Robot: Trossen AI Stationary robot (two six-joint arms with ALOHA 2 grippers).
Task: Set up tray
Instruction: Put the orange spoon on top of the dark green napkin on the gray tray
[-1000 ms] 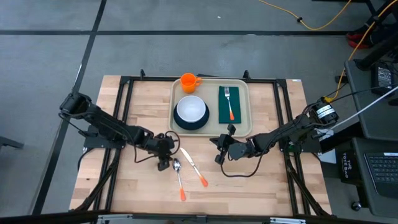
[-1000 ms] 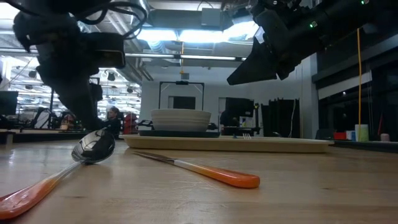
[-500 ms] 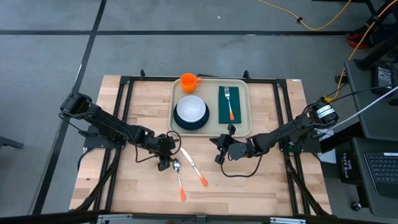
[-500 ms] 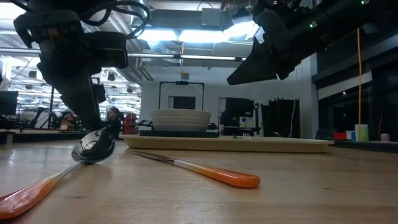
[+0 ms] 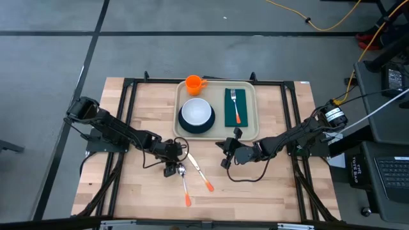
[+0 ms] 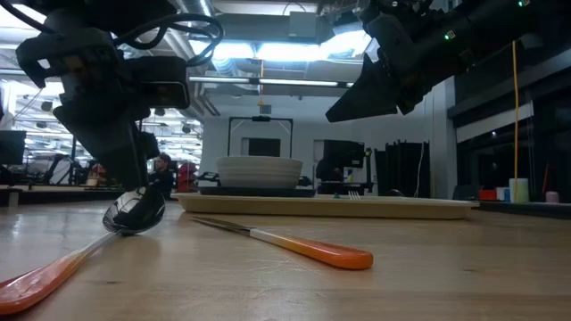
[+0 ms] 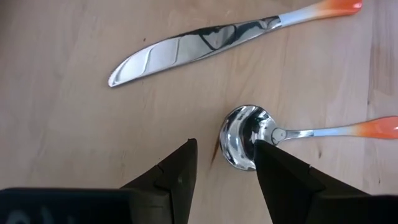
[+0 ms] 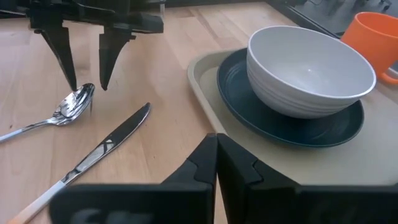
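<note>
A spoon (image 5: 184,182) and a knife (image 5: 199,171), both with orange handles, lie flat on the wooden table near the tray's near edge. The beige tray (image 5: 250,131) carries a white bowl (image 5: 196,112) on a dark plate, an orange cup (image 5: 194,84), and a fork on a green napkin (image 5: 236,107). My left gripper (image 7: 224,144) stands open, pointing steeply down, with its fingers at the spoon's bowl (image 7: 239,138). My right gripper (image 8: 216,155) is shut on nothing and hangs above the table beside the tray's near edge. My left gripper has one fingertip (image 7: 260,149) over the spoon's bowl, short of the neck. I cannot tell whether it touches. The spoon lies flat on the table.
The knife (image 7: 186,46) lies slantwise just beyond the spoon, toward the tray. Black frame rails run along the table's left and right sides. Bare wood lies at the near edge around the two handles.
My left gripper has eased a little down and toward the table's right, closer over the spoon's bowl, staying open. The spoon, the knife and my right arm have kept still.
</note>
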